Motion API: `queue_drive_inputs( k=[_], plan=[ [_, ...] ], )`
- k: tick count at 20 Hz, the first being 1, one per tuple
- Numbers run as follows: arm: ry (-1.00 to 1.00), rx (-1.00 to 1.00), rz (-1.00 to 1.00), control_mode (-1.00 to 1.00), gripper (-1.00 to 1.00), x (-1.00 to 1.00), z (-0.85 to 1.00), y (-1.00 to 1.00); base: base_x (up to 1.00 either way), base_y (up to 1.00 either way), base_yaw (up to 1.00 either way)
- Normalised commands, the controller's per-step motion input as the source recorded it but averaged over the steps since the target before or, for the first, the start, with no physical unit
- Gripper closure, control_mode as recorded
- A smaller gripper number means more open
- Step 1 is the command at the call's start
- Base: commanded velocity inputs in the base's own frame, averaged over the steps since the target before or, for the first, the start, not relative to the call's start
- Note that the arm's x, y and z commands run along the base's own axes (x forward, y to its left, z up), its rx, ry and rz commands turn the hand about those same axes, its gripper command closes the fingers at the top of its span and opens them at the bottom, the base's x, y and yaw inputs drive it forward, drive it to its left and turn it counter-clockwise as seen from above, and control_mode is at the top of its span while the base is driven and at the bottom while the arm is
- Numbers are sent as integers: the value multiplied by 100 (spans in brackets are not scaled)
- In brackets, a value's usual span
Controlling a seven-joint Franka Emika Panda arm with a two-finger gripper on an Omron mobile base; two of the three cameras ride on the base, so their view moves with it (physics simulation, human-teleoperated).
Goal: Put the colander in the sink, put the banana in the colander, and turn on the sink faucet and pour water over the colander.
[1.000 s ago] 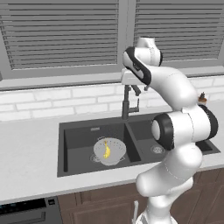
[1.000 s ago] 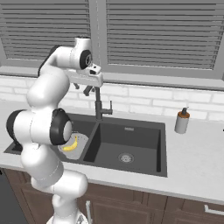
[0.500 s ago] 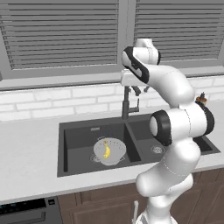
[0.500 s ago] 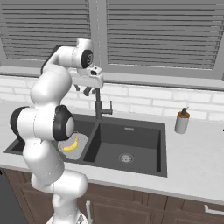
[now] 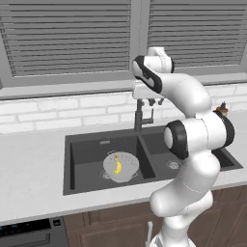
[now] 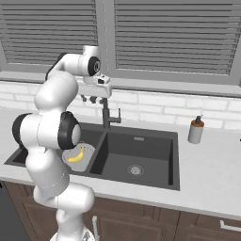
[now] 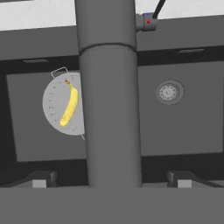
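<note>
The light grey colander (image 5: pixel 121 168) sits in the left basin of the dark sink (image 5: pixel 87 149), with the yellow banana (image 5: pixel 117 165) lying inside it. In the hand view the colander (image 7: pixel 54 105) and banana (image 7: pixel 70 105) show left of the faucet's thick dark spout (image 7: pixel 109 87). My gripper (image 5: pixel 147 101) hangs open right over the top of the faucet (image 5: pixel 139 120), its fingertips (image 7: pixel 40 179) standing on either side of the spout. The faucet's small lever (image 7: pixel 151 18) sits near the base. No water is visible.
A soap bottle (image 6: pixel 196 131) stands on the counter right of the sink (image 6: pixel 150 146). The right basin holds just its round drain (image 7: pixel 169 92). A brick backsplash and a shuttered window rise behind the faucet (image 6: pixel 106 117). The gripper (image 6: pixel 94 99) is close to the wall.
The hand has sunk slightly toward the faucet's top and shifted a little. Its jaws stay open. Colander and banana have not moved.
</note>
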Motion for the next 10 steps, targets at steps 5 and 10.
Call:
queue_drive_inputs(
  k=[5,10],
  plan=[
    [1,-2,0,-100,-100,0,-26,2,0,0,0],
    [2,0,0,-100,-100,0,-27,26,0,0,0]
  ],
)
